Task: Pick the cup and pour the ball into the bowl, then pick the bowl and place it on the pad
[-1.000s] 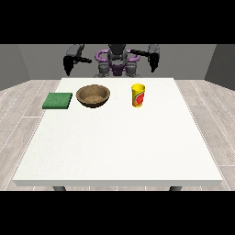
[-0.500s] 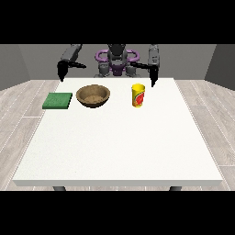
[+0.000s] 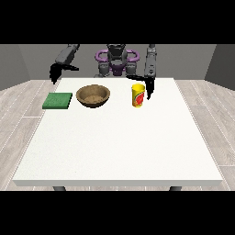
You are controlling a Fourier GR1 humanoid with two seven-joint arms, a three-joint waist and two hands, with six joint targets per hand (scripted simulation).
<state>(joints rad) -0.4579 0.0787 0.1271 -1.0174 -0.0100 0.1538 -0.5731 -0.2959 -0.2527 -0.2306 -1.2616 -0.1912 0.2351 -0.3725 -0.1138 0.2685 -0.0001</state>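
Observation:
A yellow cup (image 3: 138,95) with a red mark stands upright on the white table (image 3: 119,142), right of centre at the back. The ball is not visible. A brown bowl (image 3: 93,96) sits left of the cup. A green pad (image 3: 58,100) lies flat further left. The hand at the view's right (image 3: 149,89) hangs just right of the cup, fingers pointing down and open, close beside the cup's rim. The hand at the view's left (image 3: 56,72) hovers above the table's back left corner, behind the pad, holding nothing.
The robot's torso (image 3: 116,62) stands behind the table's far edge. The table's front half stretches toward the camera with bare white surface. Wooden floor surrounds the table.
The arm at the view's right has come down and forward, bringing its hand beside the cup. The arm at the view's left has swung outward and lowered slightly.

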